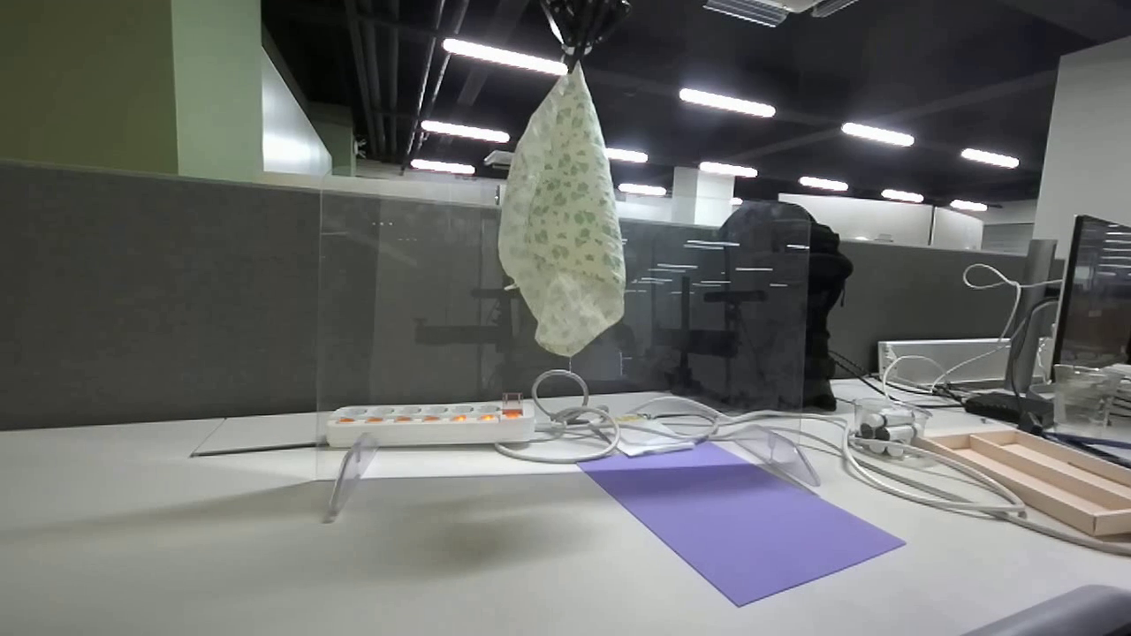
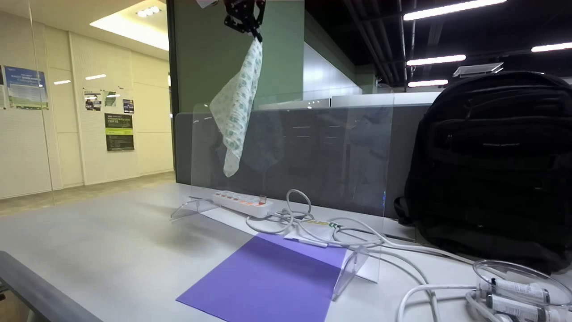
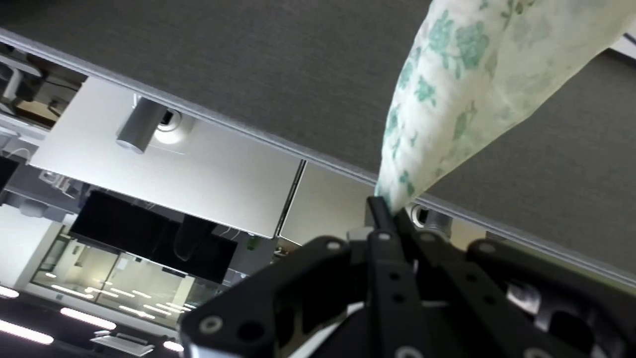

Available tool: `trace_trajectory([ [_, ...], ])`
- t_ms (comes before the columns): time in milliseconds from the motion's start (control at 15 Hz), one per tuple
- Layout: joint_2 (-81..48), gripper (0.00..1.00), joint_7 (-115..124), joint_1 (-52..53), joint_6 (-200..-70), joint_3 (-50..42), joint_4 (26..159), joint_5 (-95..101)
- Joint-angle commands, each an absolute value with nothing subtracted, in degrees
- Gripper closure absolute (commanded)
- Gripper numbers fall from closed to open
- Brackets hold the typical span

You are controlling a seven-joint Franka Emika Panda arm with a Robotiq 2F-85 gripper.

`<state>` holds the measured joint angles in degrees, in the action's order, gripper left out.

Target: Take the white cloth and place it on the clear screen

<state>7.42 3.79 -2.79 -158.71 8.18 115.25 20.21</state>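
The white cloth [image 1: 565, 212] with a pale green pattern hangs down loosely from my gripper [image 1: 573, 65] in an exterior view; it also shows in an exterior view [image 2: 239, 103] and in the wrist view [image 3: 462, 84]. My gripper, also seen in the wrist view [image 3: 395, 211], is shut on the cloth's upper tip. The clear screen [image 1: 415, 291] stands upright on the table in both exterior views [image 2: 330, 147]. My gripper is above the screen's top edge. The cloth's lower part hangs below that edge, in front of the panel, with no visible contact. The screen cannot be made out in the wrist view.
A purple sheet [image 1: 742, 521] lies partly under the screen. A white power strip [image 1: 424, 426] and looped white cables [image 1: 610, 433] lie behind the panel. A black backpack [image 2: 496, 174], a clear cup of small bottles [image 2: 518, 290], a wooden tray [image 1: 1034, 477] and a grey partition [image 1: 159, 300] surround it.
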Motion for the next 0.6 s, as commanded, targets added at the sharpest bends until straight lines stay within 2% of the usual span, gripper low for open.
trace_trajectory([
  [0,2.77,1.00,13.84,-5.42,-158.76,9.30,110.45,27.66],
  [533,-8.52,1.00,28.67,-3.82,-157.19,8.30,102.11,37.03],
])
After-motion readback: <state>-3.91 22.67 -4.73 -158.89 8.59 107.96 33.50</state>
